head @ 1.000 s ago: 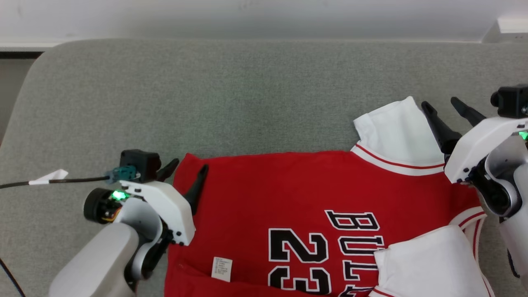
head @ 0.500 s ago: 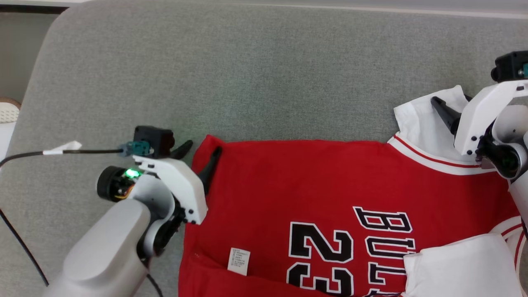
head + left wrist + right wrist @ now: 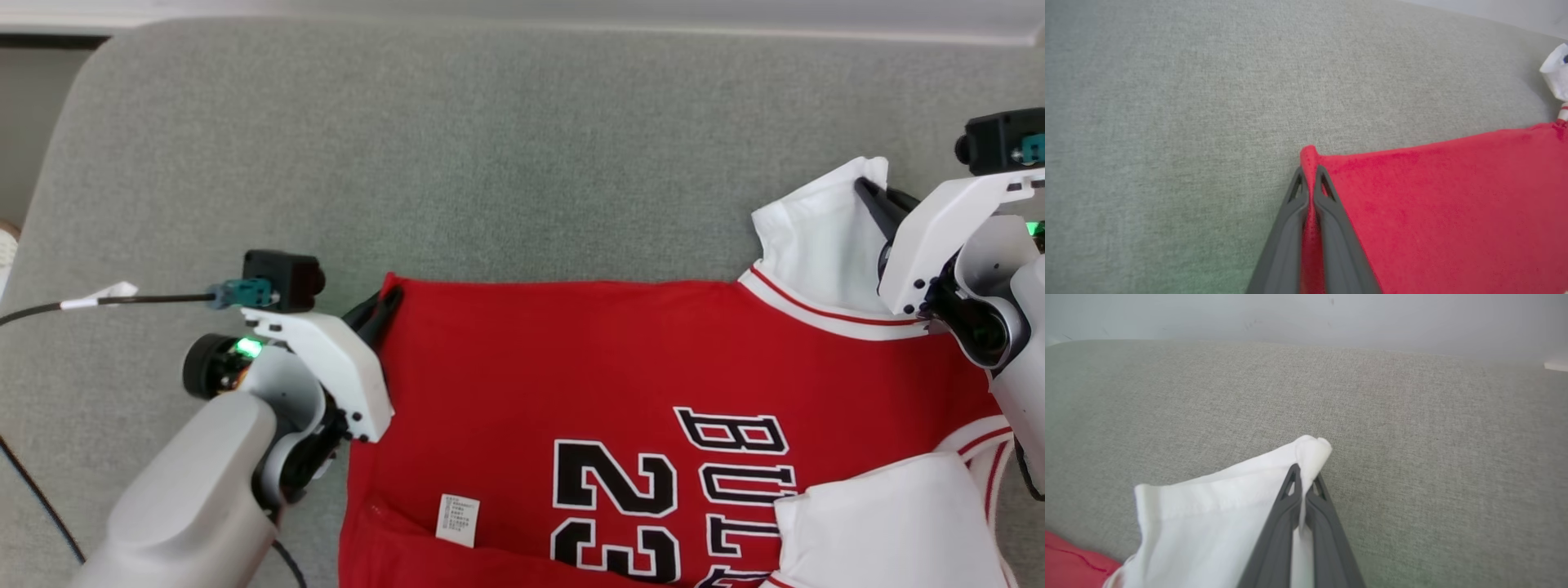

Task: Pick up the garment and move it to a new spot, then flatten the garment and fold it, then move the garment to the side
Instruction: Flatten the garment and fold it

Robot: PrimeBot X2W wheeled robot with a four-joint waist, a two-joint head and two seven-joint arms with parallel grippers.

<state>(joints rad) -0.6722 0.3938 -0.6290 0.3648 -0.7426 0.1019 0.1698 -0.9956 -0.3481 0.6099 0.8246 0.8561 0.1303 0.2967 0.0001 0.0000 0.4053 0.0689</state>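
1. At the left, the left gripper (image 3: 382,304) has its jaws clenched on the far left corner of the garment (image 3: 571,367). In the left wrist view a nub of red hem pokes up between the two dark fingers (image 3: 1294,204)
2. In the middle, the garment, a red jersey with black-and-white lettering, lies spread across the grey cushion (image 3: 490,163). Its body is mostly flat, and a care label (image 3: 457,520) shows near the close edge
3. At the right, the right gripper (image 3: 872,196) has its jaws pinched on the tip of the far white sleeve (image 3: 804,237), with the cloth bunched at the fingertips. The near white sleeve (image 3: 882,523) lies loose on the red body
4. Handling, as a judgement: the cloth looks light, soft and limp, so it should sag between the two held points and not keep its shape. It is not fragile, and the doubled hems and seams give the firmest bite. The sleeve tip is a thin hold, so the sleeve may stretch before the body follows
5. Count: one garment, two white sleeves, one care label, two grippers, both gripping cloth
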